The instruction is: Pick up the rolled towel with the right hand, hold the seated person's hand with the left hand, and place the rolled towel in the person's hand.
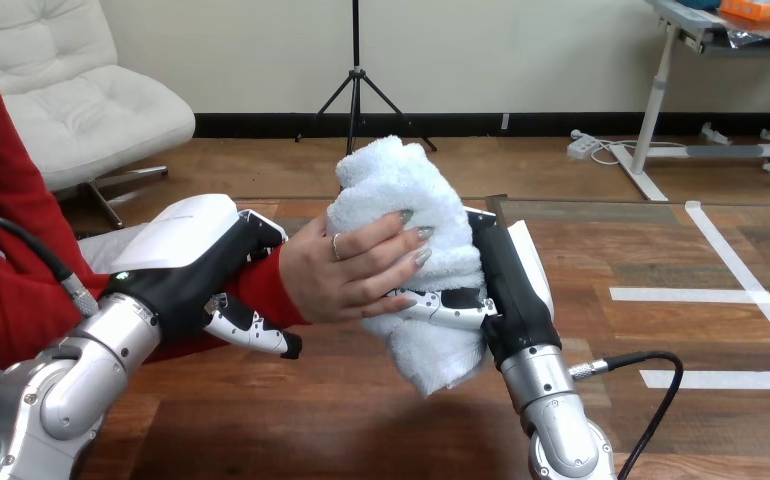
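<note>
At the view's left, the silver forearm point(61, 385) slanted up from the bottom corner and ended in the left hand point(196, 275), white back shell facing up. That hand was closed round the person's wrist point(266, 285): fingers point(261, 228) curled behind the red sleeve, thumb point(256, 335) on its near side, sleeve pinched btwn them.

Just right of the left hand, the person's hand point(346, 275) stuck out of that grip, palm toward the rolled towel point(401, 190) w/ fingers wrapped across the towel's front, fingertips reaching almost to the right hand's side.

The rolled towel stood roughly upright btwn the person's hand and the right hand point(511, 290), touching both. Its top bulged well above both hands; its lower end hung below them.

On the towel's right side, the right hand stood upright on its forearm, pressed against the towel. Its thumb point(446, 305) lay curled across the towel's front, just under the person's fingers and touching them, so it was gripping the towel; its other fingers were hidden behind the cloth. Both robot and person had hold of the towel.
</note>
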Robot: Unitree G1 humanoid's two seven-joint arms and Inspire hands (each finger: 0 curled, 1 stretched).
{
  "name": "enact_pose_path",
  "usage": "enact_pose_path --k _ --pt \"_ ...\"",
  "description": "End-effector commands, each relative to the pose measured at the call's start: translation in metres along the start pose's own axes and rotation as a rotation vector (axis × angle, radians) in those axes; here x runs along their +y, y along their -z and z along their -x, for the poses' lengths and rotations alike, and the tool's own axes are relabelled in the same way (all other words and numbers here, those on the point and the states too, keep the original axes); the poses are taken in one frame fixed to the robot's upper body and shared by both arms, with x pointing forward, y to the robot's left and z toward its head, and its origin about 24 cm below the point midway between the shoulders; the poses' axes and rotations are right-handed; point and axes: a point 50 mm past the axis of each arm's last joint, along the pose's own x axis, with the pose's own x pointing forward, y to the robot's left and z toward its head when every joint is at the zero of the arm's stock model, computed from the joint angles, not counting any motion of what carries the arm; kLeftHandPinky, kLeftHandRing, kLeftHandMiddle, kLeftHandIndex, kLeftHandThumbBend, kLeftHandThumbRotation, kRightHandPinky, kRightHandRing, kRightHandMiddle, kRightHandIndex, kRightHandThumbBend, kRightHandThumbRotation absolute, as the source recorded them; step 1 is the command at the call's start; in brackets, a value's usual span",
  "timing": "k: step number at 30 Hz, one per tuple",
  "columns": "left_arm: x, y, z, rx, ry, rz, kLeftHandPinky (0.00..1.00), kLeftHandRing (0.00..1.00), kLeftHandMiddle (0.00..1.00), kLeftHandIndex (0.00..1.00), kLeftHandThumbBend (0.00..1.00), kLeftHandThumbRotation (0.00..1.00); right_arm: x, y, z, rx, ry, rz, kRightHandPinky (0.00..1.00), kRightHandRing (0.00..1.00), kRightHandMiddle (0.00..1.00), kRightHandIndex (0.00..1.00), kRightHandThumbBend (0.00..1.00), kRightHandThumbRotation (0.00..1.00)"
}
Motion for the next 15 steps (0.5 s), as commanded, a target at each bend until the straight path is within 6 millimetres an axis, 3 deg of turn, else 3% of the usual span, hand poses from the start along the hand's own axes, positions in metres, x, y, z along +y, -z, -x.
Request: enact_pose_path --k 1,10,15 --pt "0.0282 -0.0228 -0.0104 -0.111 -0.11 -0.028 0.27 0.32 0.39 0.4 0.81 0.0 0.008 -0.0337 -0.0183 -0.165 -0.038 -0.006 0.26 0.3 0.36 0.42 0.76 0.0" --pt "0.0277 -0.0234 -0.0098 -0.107 -0.107 -0.027 0.27 0.33 0.39 0.4 0.81 0.0 0.0045 -0.0305 -0.0167 -0.124 -0.039 0.008 0.28 0.33 0.39 0.43 0.76 0.0" --pt "0.0272 -0.0234 -0.0095 -0.111 -0.111 -0.022 0.28 0.34 0.39 0.41 0.81 0.0 0.0021 -0.0283 -0.0159 -0.08 -0.042 -0.006 0.31 0.37 0.42 0.47 0.78 0.08"
